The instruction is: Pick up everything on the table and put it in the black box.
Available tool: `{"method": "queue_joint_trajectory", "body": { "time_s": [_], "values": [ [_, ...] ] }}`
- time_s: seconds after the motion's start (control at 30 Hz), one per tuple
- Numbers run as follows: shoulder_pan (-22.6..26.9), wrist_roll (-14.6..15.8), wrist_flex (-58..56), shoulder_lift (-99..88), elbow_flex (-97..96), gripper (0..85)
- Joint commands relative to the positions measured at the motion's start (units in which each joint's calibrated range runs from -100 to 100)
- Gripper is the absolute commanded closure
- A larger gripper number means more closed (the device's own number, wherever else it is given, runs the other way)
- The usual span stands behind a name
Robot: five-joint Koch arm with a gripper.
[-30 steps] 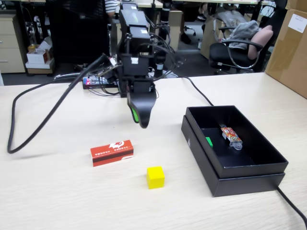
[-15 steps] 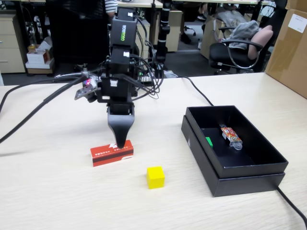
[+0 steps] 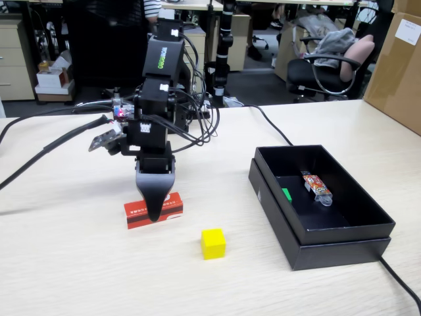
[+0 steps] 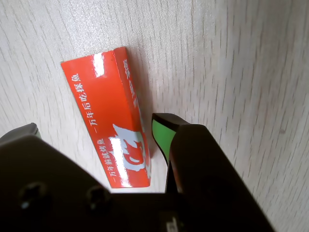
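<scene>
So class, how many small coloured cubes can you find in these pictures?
2. The small yellow cube sits on the light wood-grain table; the small green cube lies inside the shallow black box, partly hidden by its wall.

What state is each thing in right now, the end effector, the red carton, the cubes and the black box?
end effector: open, jaws straddling the carton
red carton: lying flat on the table, not lifted
yellow cube: loose on the table, untouched
green cube: inside the box
colourful packet: lying in the box
black box: open, no lid
</scene>
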Motion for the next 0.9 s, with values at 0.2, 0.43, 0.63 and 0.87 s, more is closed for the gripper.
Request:
{"method": "queue_joint_trajectory", "body": {
  "time_s": [0.2, 0.43, 0.63, 0.87],
  "values": [
    [-0.6, -0.7, 0.3, 1.3, 3.9, 47.1],
    [-0.5, -0.6, 0.3, 1.9, 4.2, 68.8],
    [-0.6, -0.5, 0.3, 0.7, 4.8, 81.1],
    [2.5, 0.3, -2.0, -17.7, 2.4, 81.1]
  ]
}}
